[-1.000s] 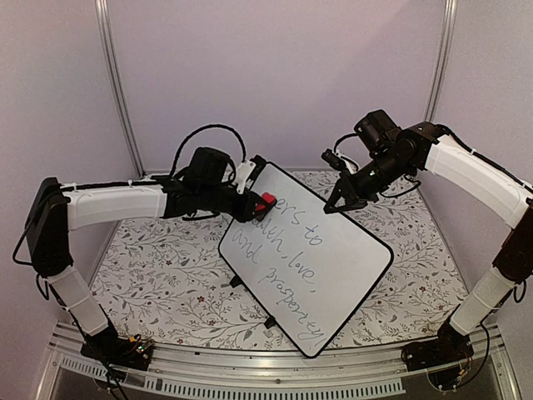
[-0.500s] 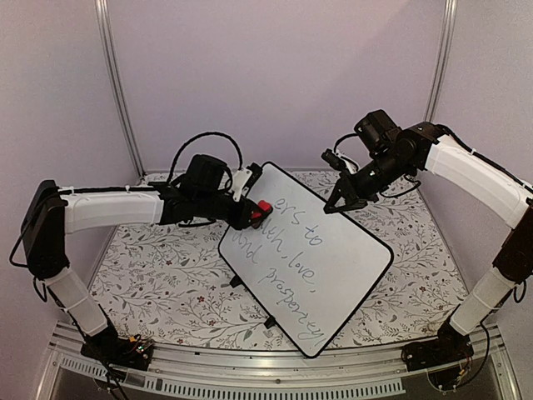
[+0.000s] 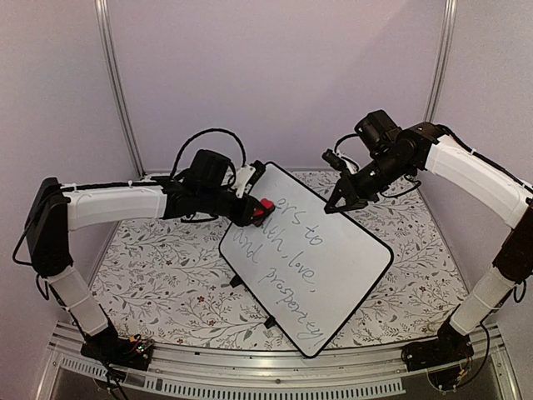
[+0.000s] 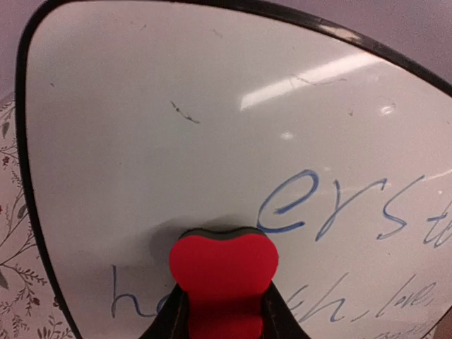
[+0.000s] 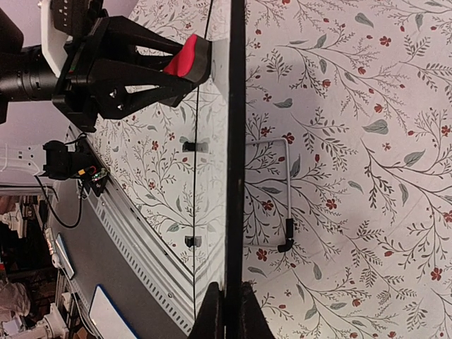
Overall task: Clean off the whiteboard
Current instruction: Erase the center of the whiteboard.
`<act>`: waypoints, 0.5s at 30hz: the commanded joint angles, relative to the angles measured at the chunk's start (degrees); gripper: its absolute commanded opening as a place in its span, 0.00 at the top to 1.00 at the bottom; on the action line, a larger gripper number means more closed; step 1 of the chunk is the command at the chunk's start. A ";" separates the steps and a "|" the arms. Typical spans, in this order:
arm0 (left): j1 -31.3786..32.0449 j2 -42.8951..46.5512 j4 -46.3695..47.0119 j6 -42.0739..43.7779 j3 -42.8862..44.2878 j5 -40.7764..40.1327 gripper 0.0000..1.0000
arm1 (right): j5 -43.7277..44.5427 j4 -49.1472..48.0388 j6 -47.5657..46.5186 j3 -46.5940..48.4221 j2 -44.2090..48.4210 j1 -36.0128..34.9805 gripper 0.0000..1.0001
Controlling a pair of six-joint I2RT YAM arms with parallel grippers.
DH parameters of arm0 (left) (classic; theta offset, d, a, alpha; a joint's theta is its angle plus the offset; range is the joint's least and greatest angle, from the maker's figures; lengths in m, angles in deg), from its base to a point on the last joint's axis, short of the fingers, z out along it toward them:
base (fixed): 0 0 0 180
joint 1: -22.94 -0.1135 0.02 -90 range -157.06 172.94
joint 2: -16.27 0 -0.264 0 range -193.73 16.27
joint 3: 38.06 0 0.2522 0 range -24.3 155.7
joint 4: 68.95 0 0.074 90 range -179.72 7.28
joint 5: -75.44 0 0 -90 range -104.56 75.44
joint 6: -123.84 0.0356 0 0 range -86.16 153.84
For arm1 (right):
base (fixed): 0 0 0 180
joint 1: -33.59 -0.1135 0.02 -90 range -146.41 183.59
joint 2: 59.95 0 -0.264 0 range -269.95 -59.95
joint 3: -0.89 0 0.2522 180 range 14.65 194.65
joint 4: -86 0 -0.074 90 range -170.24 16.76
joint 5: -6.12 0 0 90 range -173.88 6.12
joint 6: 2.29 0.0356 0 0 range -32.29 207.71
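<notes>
The whiteboard [image 3: 333, 267] leaned tilted over the flowered table [image 3: 158, 275], its long axis running from far left to near right and its written face turned upward. My left arm stretched in level from the left, with my left gripper [image 3: 260, 210] clamped on a red eraser [image 4: 224, 272] pressed to the board's far corner. My right arm bent down from the right, and my right gripper [image 3: 340, 205] was pinched shut on the board's far rim.

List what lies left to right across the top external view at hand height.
Going across: left arm → left hand gripping the red eraser → right hand → right arm. The whiteboard spans from eraser past right hand, so it is left unplaced.
</notes>
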 commanded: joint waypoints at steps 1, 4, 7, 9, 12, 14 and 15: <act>1.93 -3.51 -0.62 0.89 3.17 1.47 1.00 | -4.68 -3.61 -5.32 -0.19 1.14 -1.83 1.00; 1.97 -4.14 -0.58 1.01 4.09 1.38 1.00 | -4.64 -3.67 -5.30 -0.37 1.32 -1.83 1.00; 2.02 -4.53 -0.73 1.18 4.89 1.36 1.00 | -4.60 -3.73 -5.36 -0.60 1.53 -1.83 1.00; 2.04 -4.78 -1.03 1.37 5.67 1.45 1.00 | -4.64 -3.74 -5.30 -0.64 1.55 -1.83 1.00; 2.04 -5.15 -1.48 1.67 6.86 1.18 1.00 | -4.64 -3.74 -5.29 -0.64 1.68 -1.83 1.00; 2.02 -5.43 -1.83 2.07 7.74 0.83 1.00 | -4.64 -3.75 -5.29 -0.64 1.72 -1.84 1.00; 2.05 -5.57 -1.94 2.20 8.10 0.73 1.00 | -4.64 -3.74 -5.29 -0.72 1.72 -1.87 1.00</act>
